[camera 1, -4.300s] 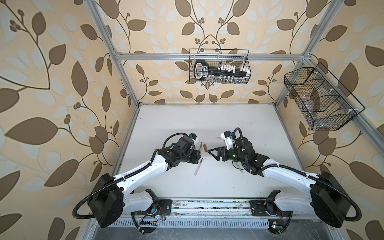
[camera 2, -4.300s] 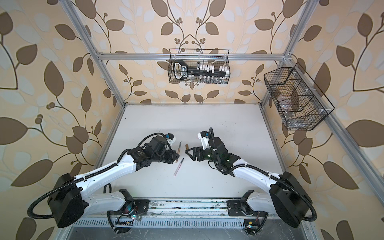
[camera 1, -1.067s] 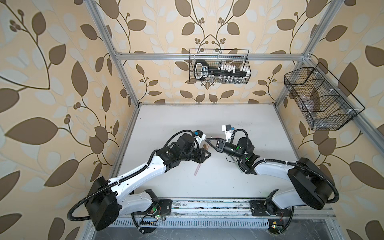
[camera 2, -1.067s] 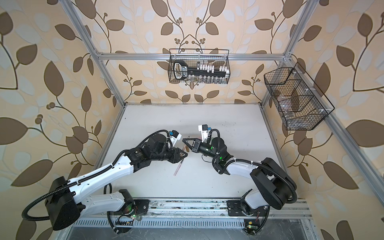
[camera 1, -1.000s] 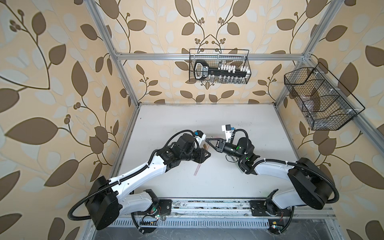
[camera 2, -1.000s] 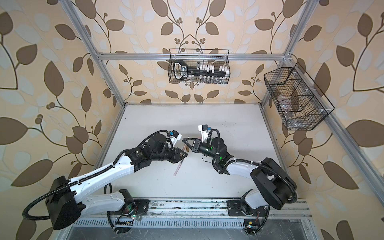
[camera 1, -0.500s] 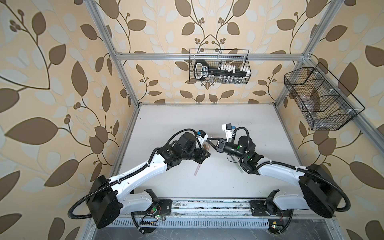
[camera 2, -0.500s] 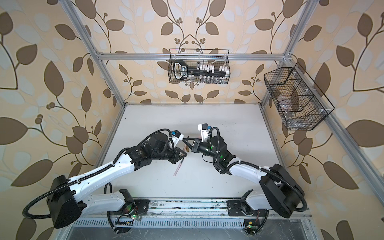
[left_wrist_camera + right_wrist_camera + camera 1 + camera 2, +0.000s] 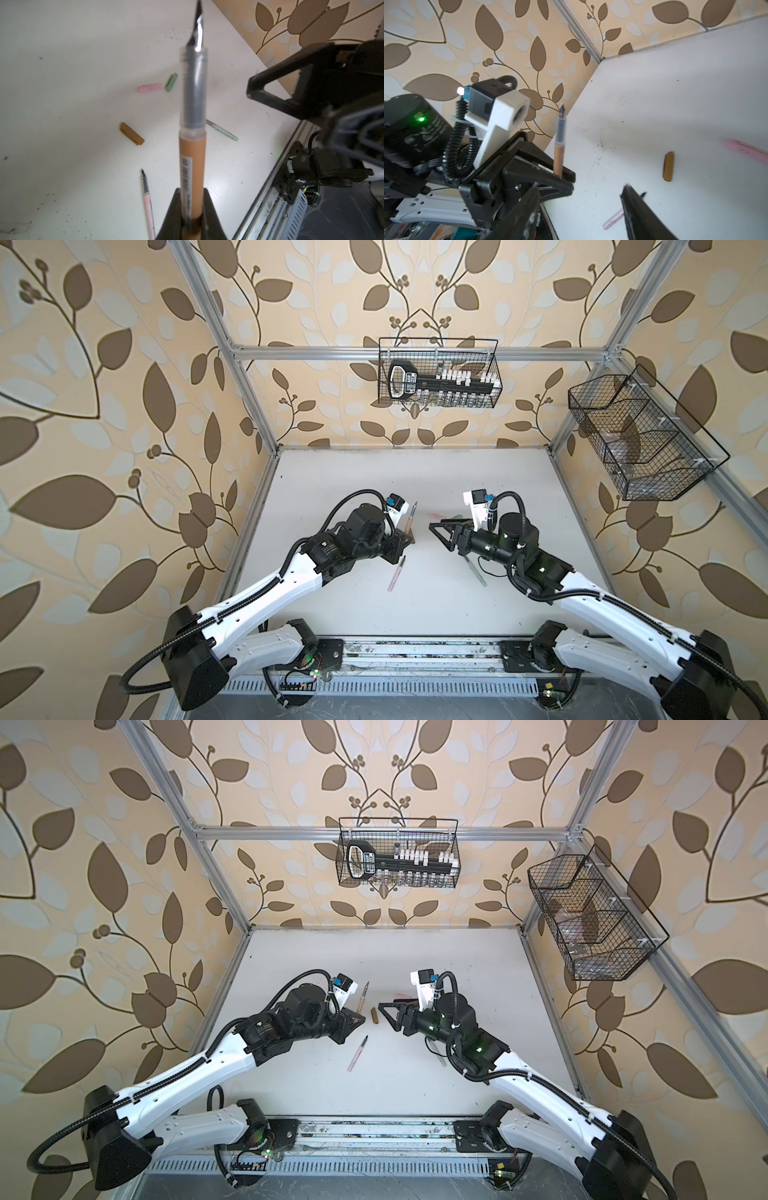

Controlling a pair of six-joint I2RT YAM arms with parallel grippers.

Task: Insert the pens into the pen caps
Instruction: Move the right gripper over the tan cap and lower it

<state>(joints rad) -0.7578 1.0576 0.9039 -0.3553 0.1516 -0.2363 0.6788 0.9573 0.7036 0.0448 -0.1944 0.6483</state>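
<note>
Brown pen (image 9: 192, 158) in left pincer (image 9: 191, 190)

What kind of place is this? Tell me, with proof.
Probably a robot test cell: metal frame, left arm and right arm mounted on a rail, wire basket hung up.

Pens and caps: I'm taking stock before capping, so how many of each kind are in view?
Pens: 3 (brown stick pen, pale pink stick pen, pale green stick pen)
Caps: 3 (brown stubby cap, pale pink stubby cap, pale green stubby cap)
Total: 6
</note>
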